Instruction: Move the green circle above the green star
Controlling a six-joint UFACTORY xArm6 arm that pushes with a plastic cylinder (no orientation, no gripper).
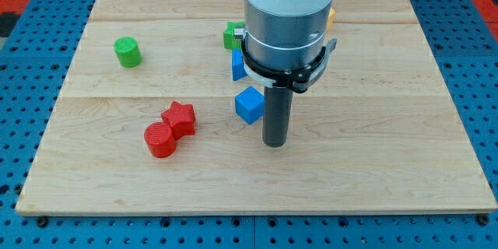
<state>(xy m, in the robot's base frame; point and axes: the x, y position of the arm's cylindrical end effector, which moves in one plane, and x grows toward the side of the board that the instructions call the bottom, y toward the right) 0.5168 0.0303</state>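
The green circle (128,51) is a short green cylinder at the view's upper left of the wooden board. The green star (232,35) sits near the top middle, partly hidden behind the arm's body. My tip (274,145) rests on the board just right of and slightly below the blue cube (249,105). The tip is far to the right of and below the green circle, and well below the green star.
A second blue block (238,64) lies below the green star, partly hidden by the arm. A red star (180,117) touches a red cylinder (161,140) at lower left. A yellow-orange block (331,17) peeks out right of the arm. The board (389,163) lies on a blue pegboard.
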